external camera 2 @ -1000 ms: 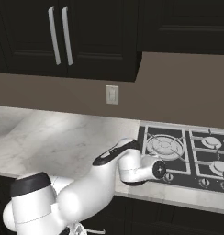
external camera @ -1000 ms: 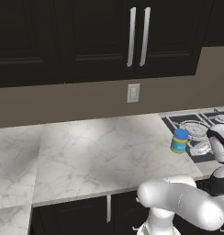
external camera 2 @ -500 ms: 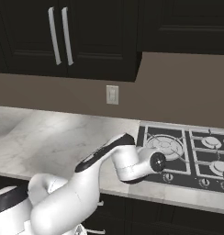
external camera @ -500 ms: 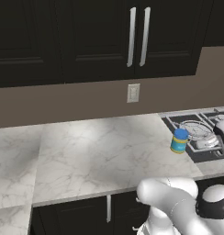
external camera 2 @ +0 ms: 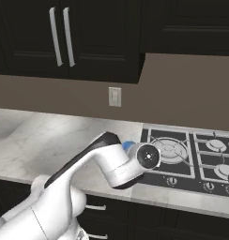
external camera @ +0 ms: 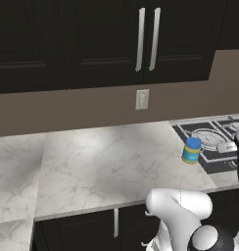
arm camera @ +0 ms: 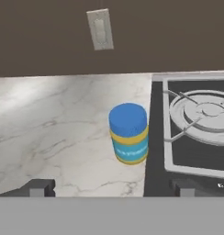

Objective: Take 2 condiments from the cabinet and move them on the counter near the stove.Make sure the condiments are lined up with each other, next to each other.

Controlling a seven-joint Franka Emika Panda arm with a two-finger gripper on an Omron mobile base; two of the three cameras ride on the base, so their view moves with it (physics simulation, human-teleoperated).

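Jar (arm camera: 128, 133) stands upright on the table (external camera: 107, 162), just beside the left edge of the stove (arm camera: 196, 133) — first condiment looks placed. Pincer (arm camera: 109, 189) is spread wide and empty: two dark tips sit low in the hand view, one on each side of the jar, not touching it, jar a bit beyond them.

Step in hand, as I judge it: release of the first condiment is done, the second is not yet fetched. Next move calls for backing the hand clear without knocking the jar, then going up to the cabinet (external camera: 107, 44), whose doors are shut with silver bar handles (external camera: 147, 39). So a door has to be pulled open, the small bottle taken out and set right next to the jar, in line with it.

Hidden or unclear: bottle is presumably behind the closed doors. In the right base view the arm covers most of the jar — just a sliver of blue lid (external camera 2: 128, 146) shows. The label on the jar is too blurred to read.
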